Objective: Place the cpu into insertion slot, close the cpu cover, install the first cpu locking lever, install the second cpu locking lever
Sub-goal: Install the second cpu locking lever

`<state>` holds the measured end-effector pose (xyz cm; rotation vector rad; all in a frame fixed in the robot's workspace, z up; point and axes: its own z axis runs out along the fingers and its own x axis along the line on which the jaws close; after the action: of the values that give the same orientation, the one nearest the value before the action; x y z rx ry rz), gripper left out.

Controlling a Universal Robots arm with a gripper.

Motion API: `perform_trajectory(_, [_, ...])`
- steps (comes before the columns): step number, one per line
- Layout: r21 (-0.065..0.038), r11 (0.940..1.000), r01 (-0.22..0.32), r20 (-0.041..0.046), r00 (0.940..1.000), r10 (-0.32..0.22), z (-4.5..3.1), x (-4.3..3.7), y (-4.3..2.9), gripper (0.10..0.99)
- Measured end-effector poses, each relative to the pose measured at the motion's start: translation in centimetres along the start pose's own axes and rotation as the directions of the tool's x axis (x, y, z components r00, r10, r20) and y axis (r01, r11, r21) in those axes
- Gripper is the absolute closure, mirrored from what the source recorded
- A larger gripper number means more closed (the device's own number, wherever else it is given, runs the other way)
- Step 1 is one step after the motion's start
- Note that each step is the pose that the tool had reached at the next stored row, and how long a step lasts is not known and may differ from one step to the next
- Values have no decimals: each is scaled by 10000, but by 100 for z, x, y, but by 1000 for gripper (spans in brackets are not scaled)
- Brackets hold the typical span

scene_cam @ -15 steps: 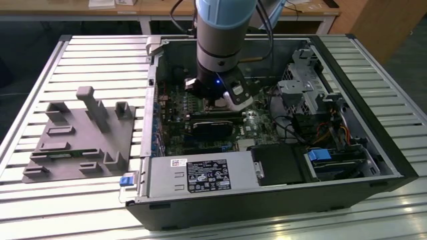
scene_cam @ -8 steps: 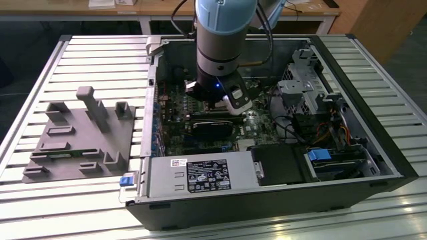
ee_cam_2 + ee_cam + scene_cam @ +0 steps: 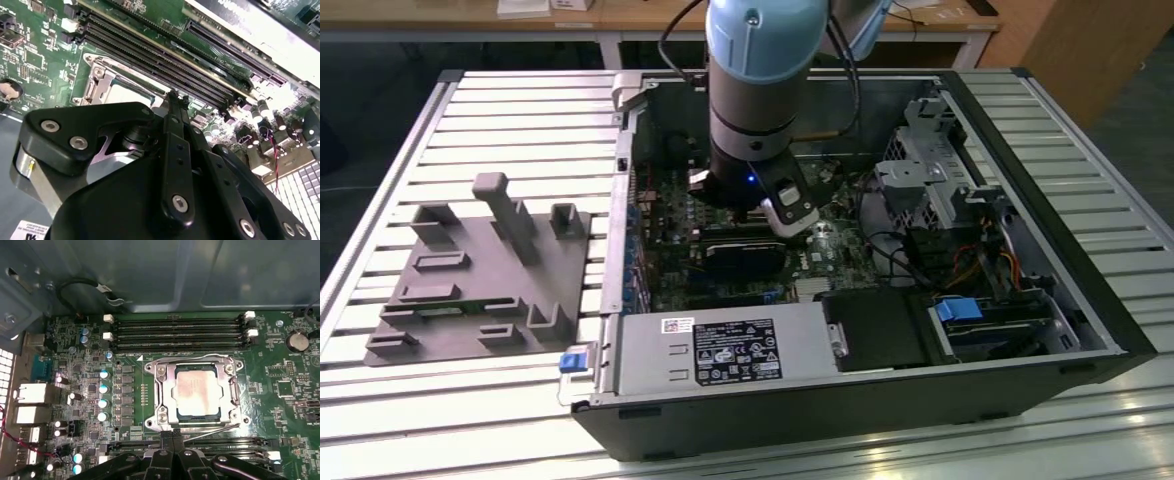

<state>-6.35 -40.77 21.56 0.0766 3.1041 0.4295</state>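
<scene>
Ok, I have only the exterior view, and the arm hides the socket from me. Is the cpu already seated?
Observer: Yes. In the first wrist view the cpu lies flat on the board, silver face up.
Operator: And the cpu cover, is it down?
Observer: The cpu cover lies flat around the chip.
Operator: Where is the claw?
Observer: The claw is shut, its tips at one edge of the cover, beside a thin metal lever that lies slanted along that edge.

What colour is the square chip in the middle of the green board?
The cpu is dull silver-grey with a faint coppery tint, showing best in the first wrist view.
</scene>
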Motion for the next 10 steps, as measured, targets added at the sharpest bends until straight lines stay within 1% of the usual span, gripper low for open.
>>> perform_trajectory(1, [-22, 10000, 0, -1, 10000, 0, 0, 1, -4, 969])
perform_trajectory(5, [-281, 9996, -6, -12, 10000, 5, -11, 5, -51, 969])
perform_trajectory(6, [-326, 9995, -7, -14, 10000, 6, -14, 8, -64, 969])
perform_trajectory(8, [-351, 9994, -7, -16, 10000, 6, -18, 12, -93, 969])
perform_trajectory(10, [-367, 9993, -8, -16, 10000, 8, -9, 19, -103, 969])
